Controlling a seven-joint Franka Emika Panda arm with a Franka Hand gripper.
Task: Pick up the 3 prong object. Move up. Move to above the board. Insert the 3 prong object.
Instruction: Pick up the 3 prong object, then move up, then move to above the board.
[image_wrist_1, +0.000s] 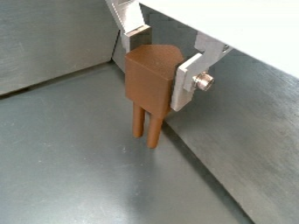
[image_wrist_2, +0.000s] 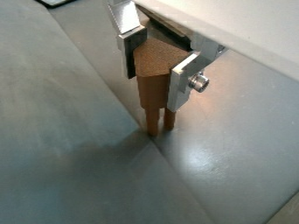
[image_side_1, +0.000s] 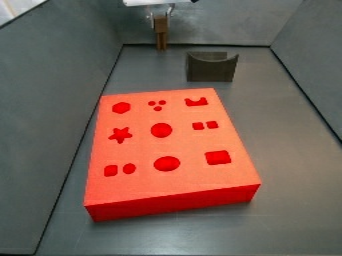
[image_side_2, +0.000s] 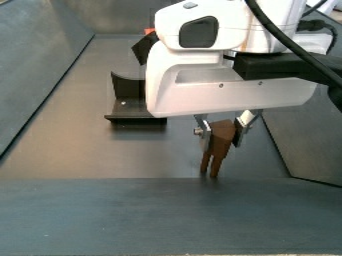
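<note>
My gripper (image_wrist_1: 162, 61) is shut on the 3 prong object (image_wrist_1: 149, 83), a small brown piece with a blocky top and thin prongs pointing down. The silver fingers (image_wrist_2: 183, 83) flank its top in both wrist views. In a side view the gripper (image_side_1: 160, 12) hangs at the far end of the bin, and the 3 prong object (image_side_1: 160, 30) has its prongs close to the grey floor; I cannot tell whether they touch. The board (image_side_1: 167, 150), a large red slab with cut-out holes, lies well nearer the front, apart from the gripper. The gripper (image_side_2: 218, 128) also shows in the other side view.
The fixture (image_side_1: 210, 66), a dark bracket on a base plate, stands on the floor between the gripper and the board's far right corner; it also shows in a side view (image_side_2: 134, 100). Grey walls (image_side_1: 80, 50) enclose the floor on all sides.
</note>
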